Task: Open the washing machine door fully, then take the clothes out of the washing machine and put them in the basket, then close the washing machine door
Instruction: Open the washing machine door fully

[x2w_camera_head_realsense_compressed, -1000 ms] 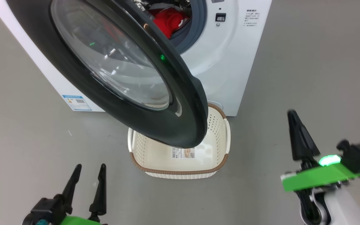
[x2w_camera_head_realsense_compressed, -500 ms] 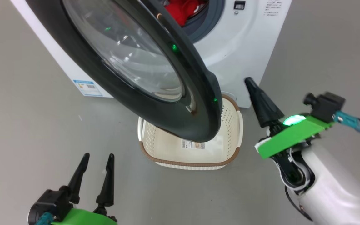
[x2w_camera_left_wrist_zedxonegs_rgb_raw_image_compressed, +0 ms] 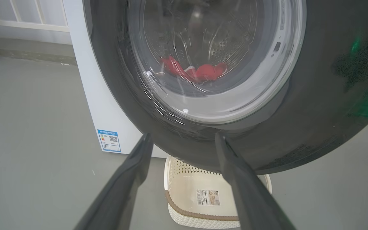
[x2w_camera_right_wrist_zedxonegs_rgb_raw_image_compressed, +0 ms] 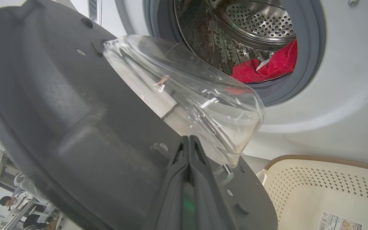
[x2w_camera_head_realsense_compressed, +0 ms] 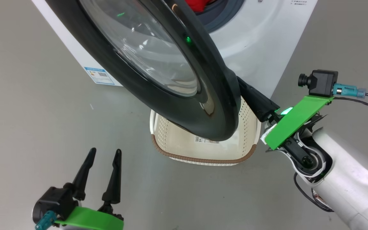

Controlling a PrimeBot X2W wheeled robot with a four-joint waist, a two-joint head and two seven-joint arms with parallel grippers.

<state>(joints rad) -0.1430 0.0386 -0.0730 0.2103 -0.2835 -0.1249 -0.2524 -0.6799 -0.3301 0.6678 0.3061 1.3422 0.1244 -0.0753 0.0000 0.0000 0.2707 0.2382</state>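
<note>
The washing machine door, a black rim around a clear glass bowl, stands partly open over the basket. My right gripper is shut on nothing and reaches behind the door's free edge. In the right wrist view its fingertips lie against the door's inner face, beside the glass bowl. Red clothes lie in the steel drum of the washing machine. My left gripper hangs open at the lower left, apart from the door.
The cream basket sits on the grey floor right below the door, with a paper label on its bottom. A blue label marks the machine's side. A person sits far off in the background.
The head camera has shifted. My right gripper has moved forward and left from the lower right to behind the door's free edge. The left gripper keeps its pose.
</note>
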